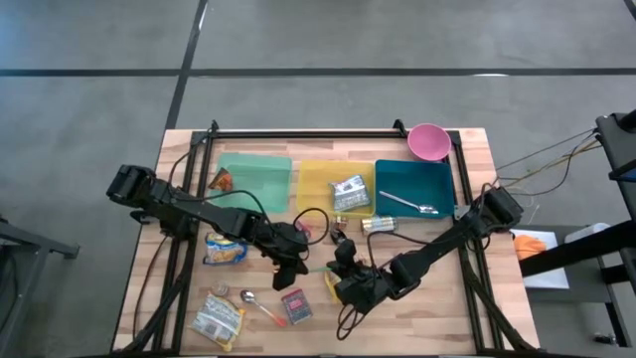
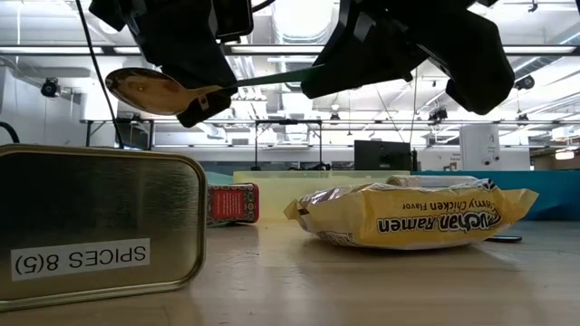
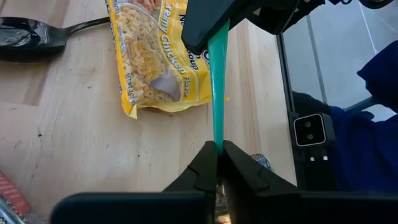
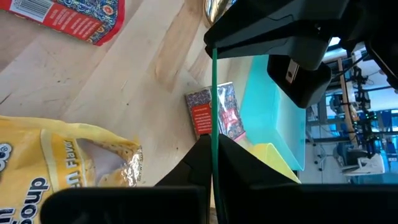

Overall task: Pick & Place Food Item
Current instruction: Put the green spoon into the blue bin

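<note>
You have both the left claw (image 3: pixel 217 152) and right claw (image 4: pixel 213 146) clenched on one green-handled spoon (image 2: pixel 154 91); pulling apart could twist or drop it.

Looking like a robotics lab: open hall with ceiling strip lights (image 2: pixel 299 50), monitors (image 2: pixel 381 154) sitting behind the counter (image 1: pixel 437 308), grey concrete floor (image 1: pixel 318 60).

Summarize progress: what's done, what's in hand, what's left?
Done: a silver packet lies in the yellow tray, and a metal spoon in the teal tray. In hand: the left end effector and right end effector are both shut on one green-handled spoon, held above the table. Left: a ramen pack, a red packet and another spoon lie on the wood.
</note>
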Action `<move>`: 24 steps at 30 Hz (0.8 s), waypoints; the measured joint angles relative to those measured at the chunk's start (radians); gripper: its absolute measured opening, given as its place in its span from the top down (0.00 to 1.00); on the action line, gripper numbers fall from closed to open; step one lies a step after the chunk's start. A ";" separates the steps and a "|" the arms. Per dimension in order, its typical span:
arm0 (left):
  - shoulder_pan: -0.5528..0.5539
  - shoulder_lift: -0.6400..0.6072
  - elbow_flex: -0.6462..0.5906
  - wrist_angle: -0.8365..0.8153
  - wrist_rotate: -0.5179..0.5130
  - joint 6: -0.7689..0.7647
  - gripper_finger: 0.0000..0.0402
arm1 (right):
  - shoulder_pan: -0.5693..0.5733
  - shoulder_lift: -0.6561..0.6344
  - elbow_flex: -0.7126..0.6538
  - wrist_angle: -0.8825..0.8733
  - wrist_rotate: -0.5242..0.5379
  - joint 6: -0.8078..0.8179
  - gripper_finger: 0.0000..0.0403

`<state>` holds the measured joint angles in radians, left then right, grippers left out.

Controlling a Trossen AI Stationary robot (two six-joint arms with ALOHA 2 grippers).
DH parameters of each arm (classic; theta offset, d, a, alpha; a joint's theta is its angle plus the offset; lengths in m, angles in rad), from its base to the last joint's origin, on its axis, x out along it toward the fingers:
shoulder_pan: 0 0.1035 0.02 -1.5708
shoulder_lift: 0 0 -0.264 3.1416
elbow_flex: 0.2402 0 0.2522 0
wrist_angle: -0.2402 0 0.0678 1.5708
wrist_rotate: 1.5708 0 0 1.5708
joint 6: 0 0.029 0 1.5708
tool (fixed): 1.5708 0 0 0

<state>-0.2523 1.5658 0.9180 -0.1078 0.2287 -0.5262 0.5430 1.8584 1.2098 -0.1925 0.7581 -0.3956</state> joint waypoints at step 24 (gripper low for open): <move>0.009 -0.211 -0.003 -0.073 -0.056 0.080 0.52 | -0.014 -0.166 -0.001 -0.338 0.105 0.462 0.97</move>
<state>-0.2432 1.3545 0.9151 -0.1809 0.1730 -0.4463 0.5286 1.6920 1.2088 -0.5307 0.8635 0.0664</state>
